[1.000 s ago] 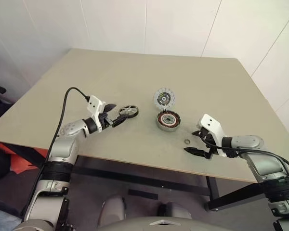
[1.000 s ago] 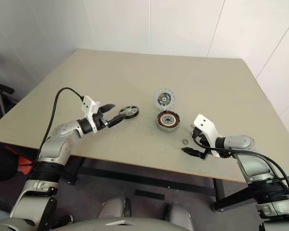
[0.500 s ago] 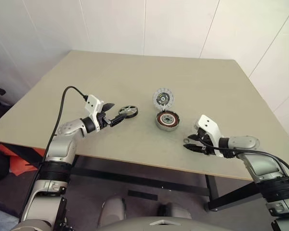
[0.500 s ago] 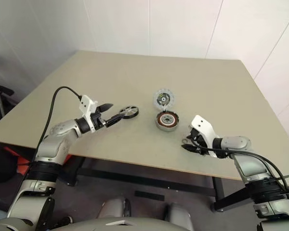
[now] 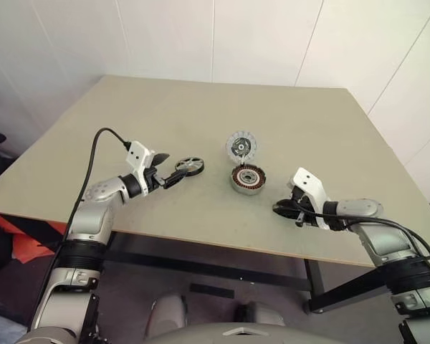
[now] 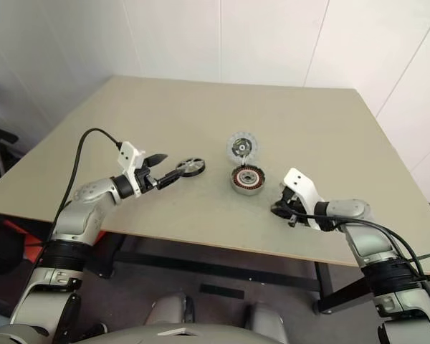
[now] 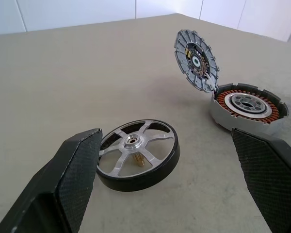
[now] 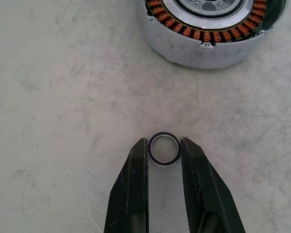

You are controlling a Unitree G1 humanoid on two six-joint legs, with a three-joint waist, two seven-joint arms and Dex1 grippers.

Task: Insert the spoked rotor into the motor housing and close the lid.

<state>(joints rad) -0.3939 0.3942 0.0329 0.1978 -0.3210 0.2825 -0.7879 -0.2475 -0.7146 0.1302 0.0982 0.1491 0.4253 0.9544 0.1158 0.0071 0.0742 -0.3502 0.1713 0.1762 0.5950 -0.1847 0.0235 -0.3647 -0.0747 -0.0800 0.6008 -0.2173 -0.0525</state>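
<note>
Spoked rotor (image 7: 137, 160) lying tilted on the beige surface (image 5: 201, 115), near the left edge of the working area, between the widely parted jaws of the left gripper (image 5: 168, 169), untouched. Left arm reaching roughly level toward it, angled inward to the right. Further right, motor housing (image 5: 247, 180) standing open with copper windings exposed, lid (image 5: 241, 146) tipped up on edge at its far side, touching the housing rim. Nearer the front edge, right gripper (image 8: 165, 170) angled downward, jaws drawn in on both sides of a tiny metal ring (image 8: 164, 148) resting on the surface just beside the housing.
</note>
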